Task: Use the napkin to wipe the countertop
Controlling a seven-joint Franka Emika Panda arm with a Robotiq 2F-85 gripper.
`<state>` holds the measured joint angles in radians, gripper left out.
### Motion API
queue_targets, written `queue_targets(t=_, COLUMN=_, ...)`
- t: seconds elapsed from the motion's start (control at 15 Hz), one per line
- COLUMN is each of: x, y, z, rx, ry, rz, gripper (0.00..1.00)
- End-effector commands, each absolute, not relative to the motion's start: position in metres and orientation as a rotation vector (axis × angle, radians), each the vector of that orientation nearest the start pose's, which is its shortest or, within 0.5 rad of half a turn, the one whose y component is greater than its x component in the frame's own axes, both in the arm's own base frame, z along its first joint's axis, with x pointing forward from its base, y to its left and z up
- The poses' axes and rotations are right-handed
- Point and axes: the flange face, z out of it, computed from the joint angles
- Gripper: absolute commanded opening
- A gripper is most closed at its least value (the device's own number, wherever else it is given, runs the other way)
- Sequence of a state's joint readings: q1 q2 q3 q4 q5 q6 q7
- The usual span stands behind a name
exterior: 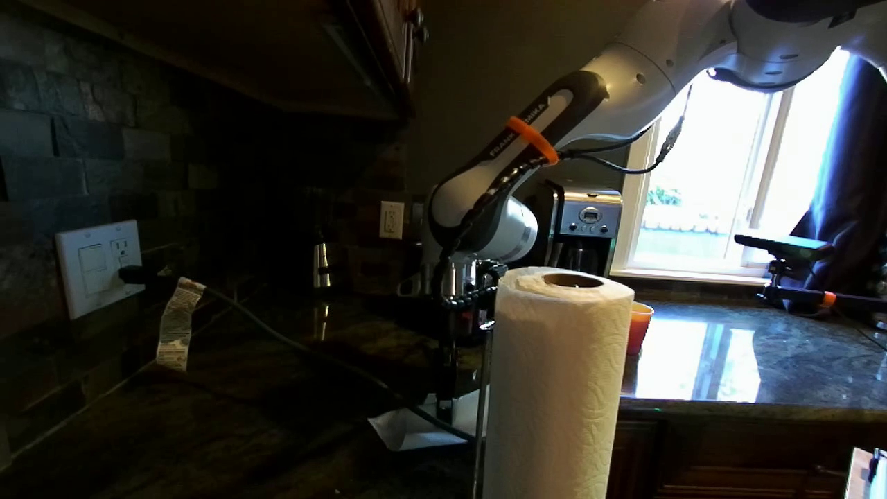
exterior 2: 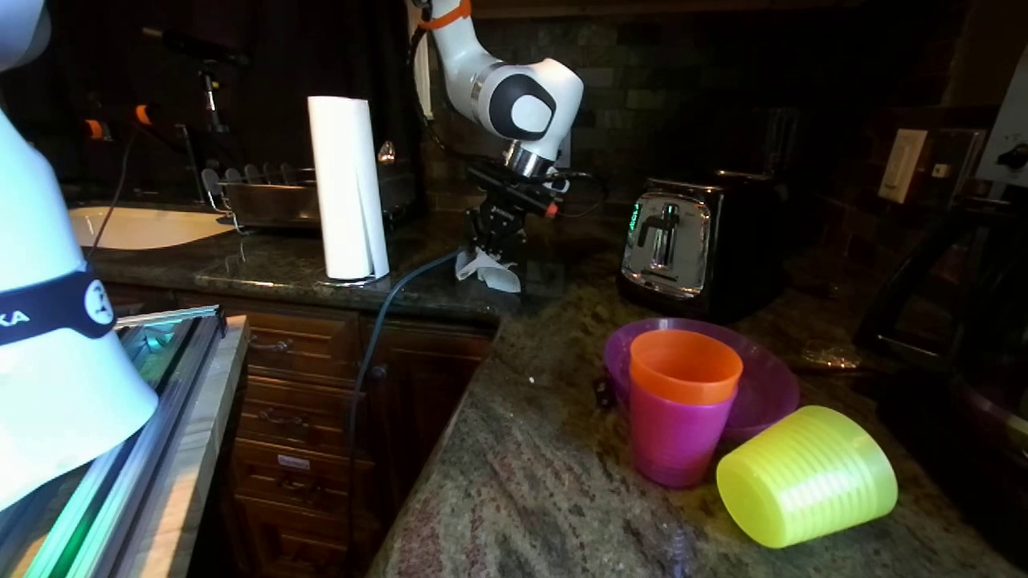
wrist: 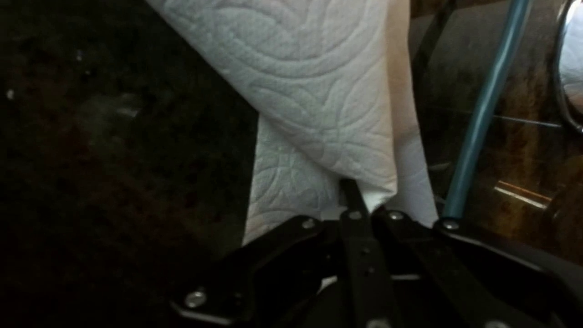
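white napkin (wrist: 314, 86), long axis up-down in wrist view, folded corner (wrist: 375, 175) pointing toward jaws, jaws pinching it

In the wrist view a fold of the napkin (wrist: 314, 82), cut off by the top edge, hides the tips of the pincer (wrist: 364, 209); a shiny rimmed thing (wrist: 573, 64) near the pincer, cropped by the right edge, cannot be identified. In an exterior view the paper towel roll (exterior: 558, 381), nearer the camera than the pincer, covers part of the napkin and of an orange cup (exterior: 640, 329), its own foot lost below the bottom edge. Beyond the pincer, the display (exterior: 590, 215) of the coffee maker (exterior: 596, 199) is too small to read.
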<state>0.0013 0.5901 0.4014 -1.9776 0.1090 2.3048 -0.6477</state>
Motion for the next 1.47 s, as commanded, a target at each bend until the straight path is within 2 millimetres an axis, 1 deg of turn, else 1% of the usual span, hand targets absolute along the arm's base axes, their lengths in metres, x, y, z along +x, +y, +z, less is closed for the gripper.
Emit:
queue_targets(t=0.0, x=0.527, y=0.22, z=0.203, rx=-2.577, ry=-1.172, rz=0.13, gripper=0.01)
queue_targets(t=0.2, x=0.518, y=0.216, z=0.234, rx=-2.601, ry=-1.077, rz=-0.011, gripper=0.01)
queue_targets(t=0.4, x=0.508, y=0.21, z=0.261, rx=-2.627, ry=-0.973, rz=-0.107, gripper=0.01)
queue_targets(t=0.53, x=0.498, y=0.199, z=0.278, rx=-2.702, ry=-0.89, rz=-0.131, gripper=0.01)
queue_targets(t=0.67, x=0.488, y=0.187, z=0.29, rx=-2.787, ry=-0.794, rz=-0.14, gripper=0.01)
queue_targets(t=0.87, x=0.476, y=0.163, z=0.291, rx=-2.927, ry=-0.666, rz=-0.073, gripper=0.01)
queue_targets(t=1.07, x=0.469, y=0.14, z=0.278, rx=-3.082, ry=-0.601, rz=0.0, gripper=0.01)
queue_targets(t=1.13, x=0.467, y=0.133, z=0.275, rx=-3.13, ry=-0.575, rz=0.006, gripper=0.01)
queue_targets(t=1.27, x=0.467, y=0.122, z=0.269, rx=-3.215, ry=-0.524, rz=-0.041, gripper=0.01)
queue_targets(t=1.4, x=0.47, y=0.115, z=0.261, rx=-3.276, ry=-0.481, rz=-0.071, gripper=0.01)
